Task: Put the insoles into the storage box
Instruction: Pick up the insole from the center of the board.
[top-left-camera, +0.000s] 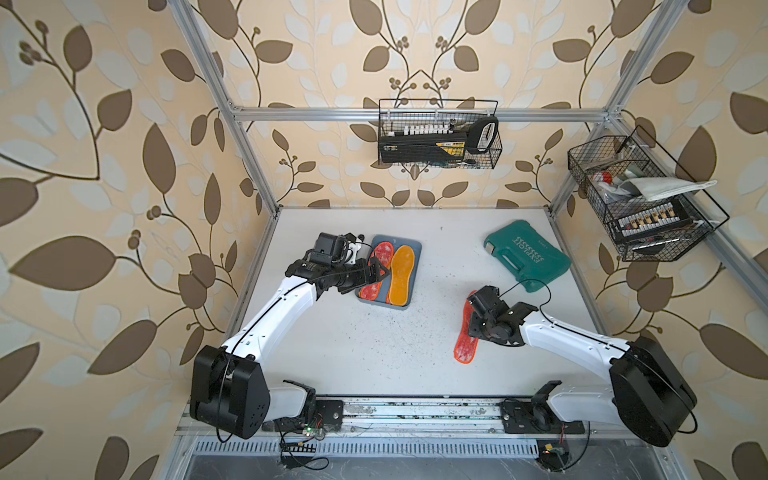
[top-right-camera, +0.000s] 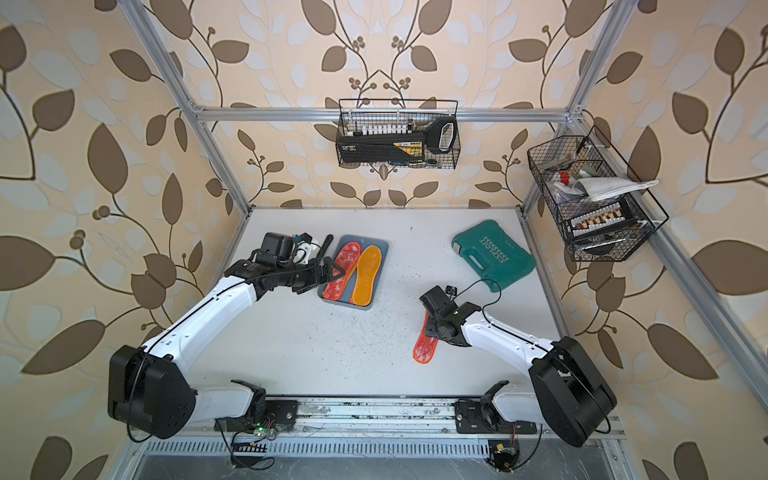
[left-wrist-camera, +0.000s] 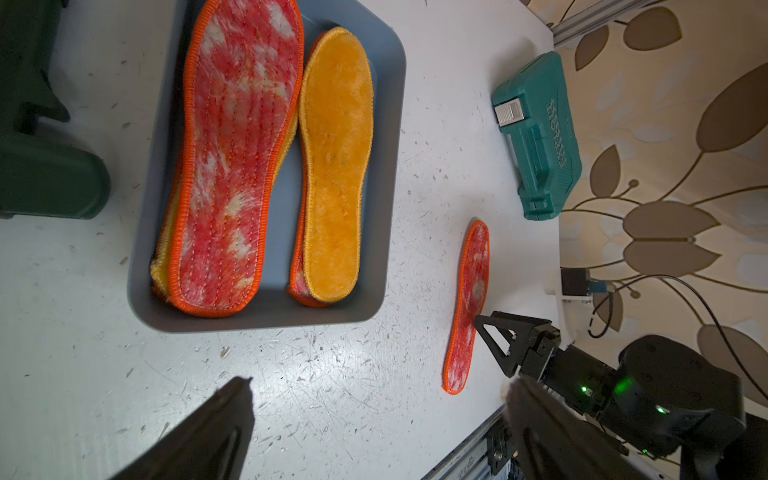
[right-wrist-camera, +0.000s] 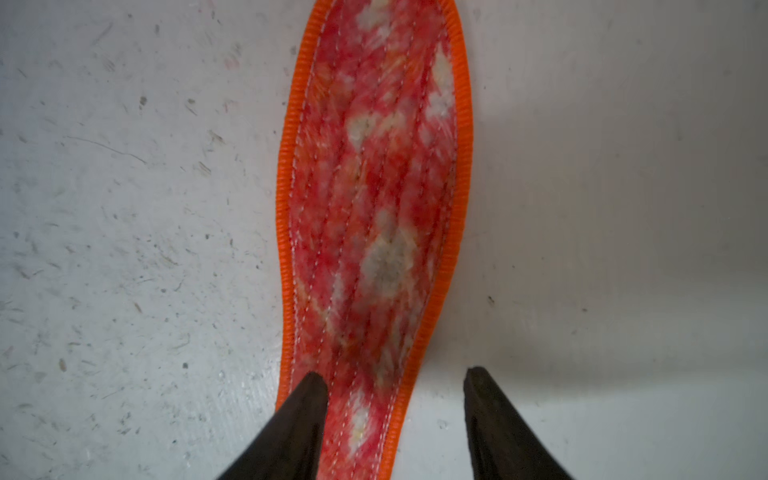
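The blue-grey storage box (top-left-camera: 417, 249) (top-right-camera: 384, 245) (left-wrist-camera: 390, 124) sits at the back left of the table. It holds a red-white insole (top-left-camera: 380, 266) (left-wrist-camera: 237, 166) and a yellow-orange insole (top-left-camera: 401, 276) (left-wrist-camera: 334, 166), each with another's edge showing beneath. My left gripper (top-left-camera: 371, 254) (left-wrist-camera: 379, 381) hovers open at the box's left side, holding nothing. A loose red-white insole (top-left-camera: 466, 345) (top-right-camera: 424, 347) (right-wrist-camera: 374, 187) lies flat at the right. My right gripper (right-wrist-camera: 394, 372) is down over its middle, open: one fingertip over the fabric, the other over bare table beside its edge.
A teal-green tool case (top-left-camera: 525, 253) (left-wrist-camera: 536, 137) lies at the back right, just behind the right wrist. Two wire baskets (top-left-camera: 438, 133) (top-left-camera: 640, 199) hang on the back and right walls. The arm bases stand on a metal rail (top-left-camera: 415, 409) along the front edge.
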